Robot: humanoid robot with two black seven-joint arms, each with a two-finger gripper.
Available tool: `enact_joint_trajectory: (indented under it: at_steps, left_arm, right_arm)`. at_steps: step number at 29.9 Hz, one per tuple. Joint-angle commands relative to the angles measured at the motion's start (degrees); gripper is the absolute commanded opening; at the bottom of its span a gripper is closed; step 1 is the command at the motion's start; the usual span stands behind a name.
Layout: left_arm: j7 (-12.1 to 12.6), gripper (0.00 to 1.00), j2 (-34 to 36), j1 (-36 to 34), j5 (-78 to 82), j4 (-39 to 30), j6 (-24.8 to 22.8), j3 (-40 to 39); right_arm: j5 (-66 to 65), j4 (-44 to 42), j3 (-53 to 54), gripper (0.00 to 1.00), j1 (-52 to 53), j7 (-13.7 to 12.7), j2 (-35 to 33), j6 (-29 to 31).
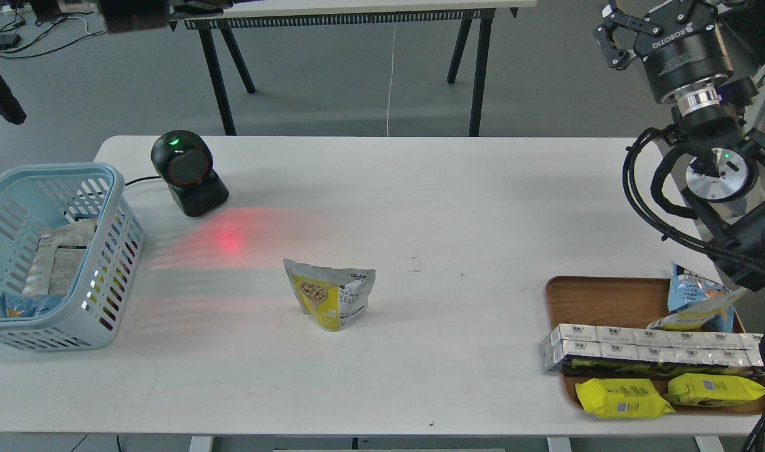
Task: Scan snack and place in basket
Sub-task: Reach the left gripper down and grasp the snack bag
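One snack pouch [330,294], yellow and white-grey, stands upright on the white table [457,207], near the middle and slightly toward the front edge. Nothing touches it. Bare tabletop lies open all round it.

One basket [109,251], light blue with slotted sides, sits at the left end of the table, well apart from the pouch; its left side is cut off by the view's edge. Inside lie a pale flat packet and something blue, hard to make out through the slots.

One black scanner [187,172] stands at the back left, just right of the basket, with a red glow on the table in front of it, between scanner and pouch.

One brown tray [599,298] at the front right holds a row of white cartons, two flat yellow packs and two bags, one blue and one yellow and white. The tray's right part is partly hidden by arm cabling.

Right gripper [630,22]: raised at the top right, beyond the table's far corner, well apart from everything on the table. Fingers run to the top edge of the view; they are spread wide apart.

Left gripper [191,6]: a blurred dark shape at the top left edge, mostly cut off; state cannot be told.
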Motion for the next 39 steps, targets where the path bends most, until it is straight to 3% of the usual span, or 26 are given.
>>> enact_joint_trajectory:
  at_steps: [1, 9, 16, 24, 27, 33, 36, 39]
  left_arm:
    - [0.0, 1.0, -4.48, -7.06, 4.8, -5.79, 0.01, 11.63]
    - [0.0, 1.0, -15.28, -14.72, 8.67, -9.06, 0.01, 27.81]
    - [0.0, 1.0, -23.63, -14.55, 10.52, -9.68, 0.01, 32.74]
    - [0.0, 0.99, -27.69, -11.39, 10.52, -9.32, 0.01, 36.52]
    - [0.0, 0.98, -28.39, -8.93, 10.44, -8.62, 4.26, 37.58]
    - [0.0, 0.79, -28.22, -3.74, 10.26, -6.42, 12.88, 38.81]
    - [0.0, 0.63, -28.13, -3.47, 10.08, -6.51, 14.91, 38.99]
    - [0.0, 0.4, -28.13, -3.47, 10.08, -6.51, 15.96, 39.07]
  right_arm:
    - [0.06, -0.02, -0.22, 0.98, -0.17, 0.0, 0.12, 0.0]
    - [0.06, -0.19, -0.31, 0.98, -0.96, 0.0, 0.12, 0.0]
    - [0.06, -0.11, -0.13, 0.98, -1.93, 0.0, 0.03, 0.0]
    - [0.24, -0.02, 0.13, 0.98, -2.81, 0.0, -0.58, 0.0]
    - [0.24, 0.07, 0.13, 0.98, -3.07, 0.0, -0.58, 0.0]
    - [0.24, 0.07, 0.13, 0.98, -3.51, 0.0, -0.58, 0.0]
    - [0.24, 0.07, 0.13, 0.98, -3.6, 0.0, -0.58, 0.0]
    - [0.33, 0.25, 0.22, 0.99, -3.95, 0.0, -0.58, 0.0]
